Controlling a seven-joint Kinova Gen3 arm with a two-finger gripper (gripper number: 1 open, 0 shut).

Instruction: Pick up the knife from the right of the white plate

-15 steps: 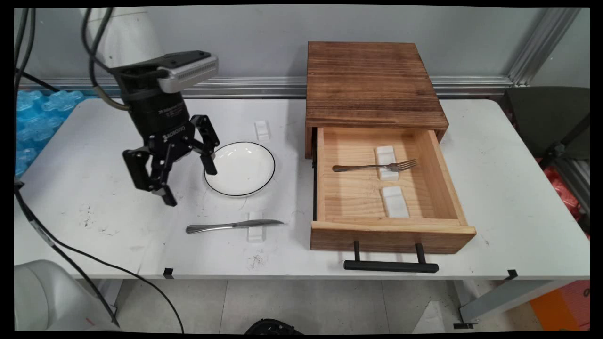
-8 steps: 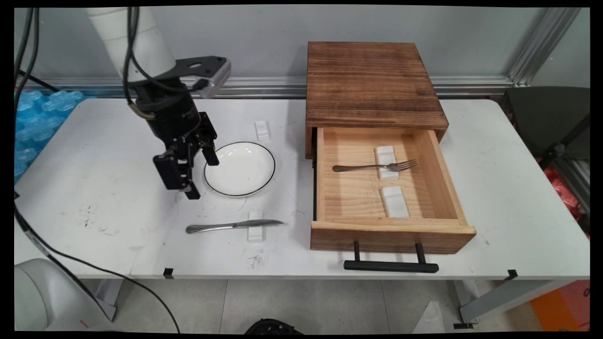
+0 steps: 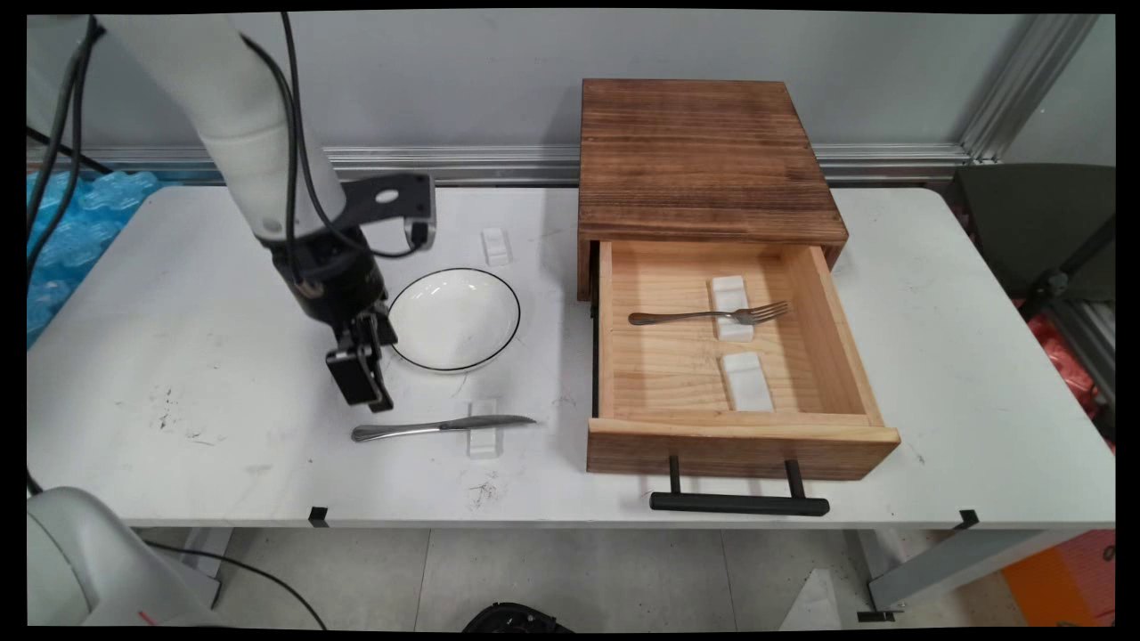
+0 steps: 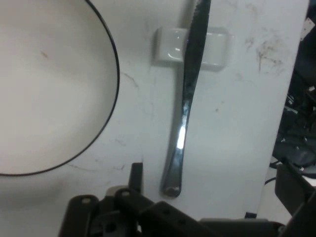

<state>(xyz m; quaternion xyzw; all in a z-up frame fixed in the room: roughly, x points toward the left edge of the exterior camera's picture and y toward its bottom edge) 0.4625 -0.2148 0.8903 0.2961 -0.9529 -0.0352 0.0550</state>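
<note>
My black gripper [image 3: 378, 378] hangs low over the white table [image 3: 178, 356], just left of the white plate [image 3: 454, 319] and above the handle end of a metal knife [image 3: 441, 427]. The knife lies across a small white rest [image 3: 484, 432]. In the hand view the knife [image 4: 185, 123] runs up the picture from its handle tip to the rest [image 4: 168, 47], with the plate [image 4: 49, 89] on the left. The gripper [image 4: 215, 185] is open, with nothing held, and the handle tip lies between its fingers, closer to the left one.
A wooden box [image 3: 704, 151] stands at the right with its drawer [image 3: 739, 441] pulled out. Inside lie a fork [image 3: 712, 315] across one white rest [image 3: 730, 289] and a second bare rest [image 3: 746, 381]. Another white rest [image 3: 495, 246] sits behind the plate. Blue bubble wrap [image 3: 71, 223] lies at far left.
The gripper has moved right and toward the table's near edge, turned about its axis, and dropped from beside the plate's left to just above the knife handle. It stays open.
</note>
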